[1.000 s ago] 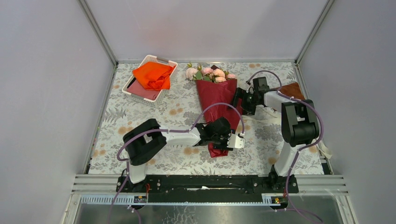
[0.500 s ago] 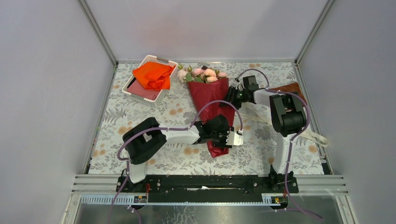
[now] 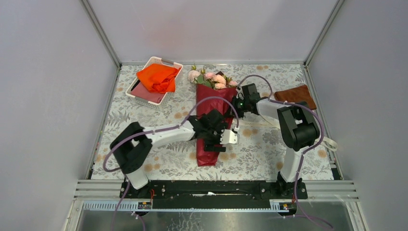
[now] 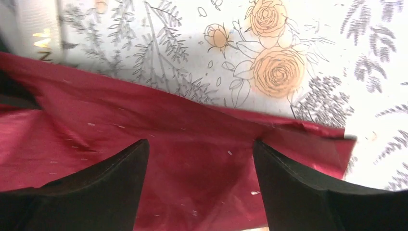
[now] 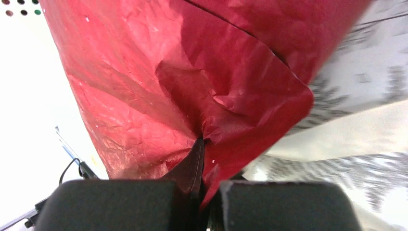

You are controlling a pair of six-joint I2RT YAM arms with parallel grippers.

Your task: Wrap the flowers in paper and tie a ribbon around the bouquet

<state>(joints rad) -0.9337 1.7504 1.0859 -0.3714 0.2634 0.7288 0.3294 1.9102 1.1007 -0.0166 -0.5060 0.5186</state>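
The bouquet lies on the table: pale pink flowers (image 3: 211,79) top a dark red paper (image 3: 215,98) cone pointing toward the near edge. My left gripper (image 3: 215,139) hangs open over the cone's lower part; in the left wrist view its black fingers (image 4: 120,178) straddle the paper (image 4: 202,163) without clamping it. My right gripper (image 3: 236,103) is at the cone's right edge, shut on a crumpled fold of paper (image 5: 144,86). The cream ribbon (image 4: 41,33) lies loose under the paper, and its tail (image 3: 331,143) trails off to the right.
A white basket (image 3: 166,62) holding a folded orange cloth (image 3: 156,77) stands at the back left. A brown cloth (image 3: 298,94) lies at the back right. Grey walls close in on three sides of the floral tablecloth (image 3: 144,115).
The right gripper moved left to the paper's edge and shut on it. The left gripper opened wider. The cone's lower end swung left.
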